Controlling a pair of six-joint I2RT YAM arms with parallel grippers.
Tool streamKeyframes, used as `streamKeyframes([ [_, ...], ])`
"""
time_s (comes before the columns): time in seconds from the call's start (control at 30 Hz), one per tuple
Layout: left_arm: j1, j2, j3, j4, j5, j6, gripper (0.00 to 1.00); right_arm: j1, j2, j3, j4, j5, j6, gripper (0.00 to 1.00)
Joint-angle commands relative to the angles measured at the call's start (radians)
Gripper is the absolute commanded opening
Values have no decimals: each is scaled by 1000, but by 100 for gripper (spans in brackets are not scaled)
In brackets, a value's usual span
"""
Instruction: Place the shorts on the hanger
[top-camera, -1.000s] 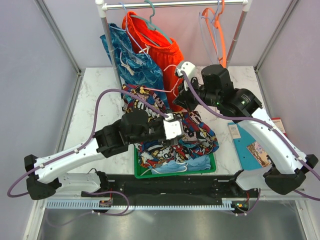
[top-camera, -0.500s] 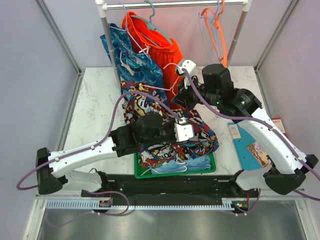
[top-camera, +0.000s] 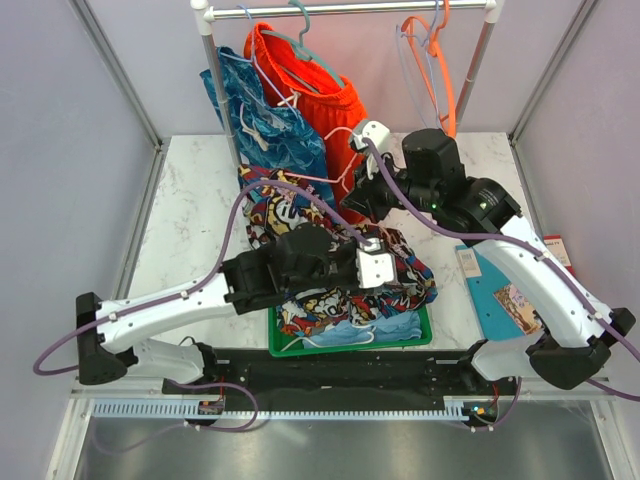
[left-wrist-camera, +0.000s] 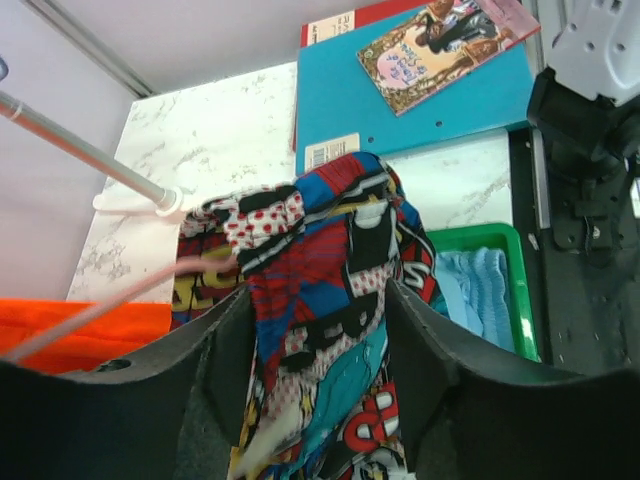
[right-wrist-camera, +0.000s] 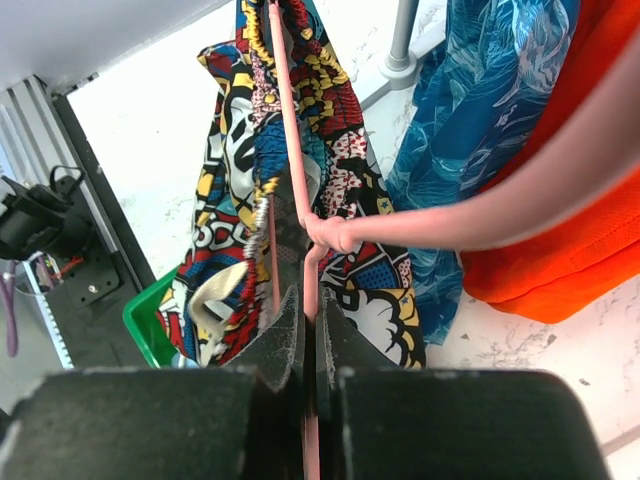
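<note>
Above the green plastic tray (top-camera: 427, 330), the comic-print multicolour shorts (top-camera: 275, 205) hang bunched along one arm of the thin pale pink hanger (right-wrist-camera: 290, 150), whose long axis runs left to right, along the tray. The right claw (right-wrist-camera: 308, 310) is pressed together on the hanger. The left claw (left-wrist-camera: 318, 295), nearer the tray, has a finger on either side of the loose cloth; it is not pinching it.

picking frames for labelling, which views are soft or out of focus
Left wrist: its own fingers are dark foreground blur, pink hanger smeared, comic-print shorts fairly sharp. Right wrist: the hanger's near arm is a fat blur, the print crisp. Top external: evenly lit, sharp throughout.
</note>
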Motion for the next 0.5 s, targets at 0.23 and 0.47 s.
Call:
streamKeyframes([
  [0.23,408,-397,-21,-244,9,8,62,-2,-72,9,-31,-51,-142,0],
  [0.47,498,-322,65,-226,-41,45,62,-2,-55,79,-143,-71,-229,0],
])
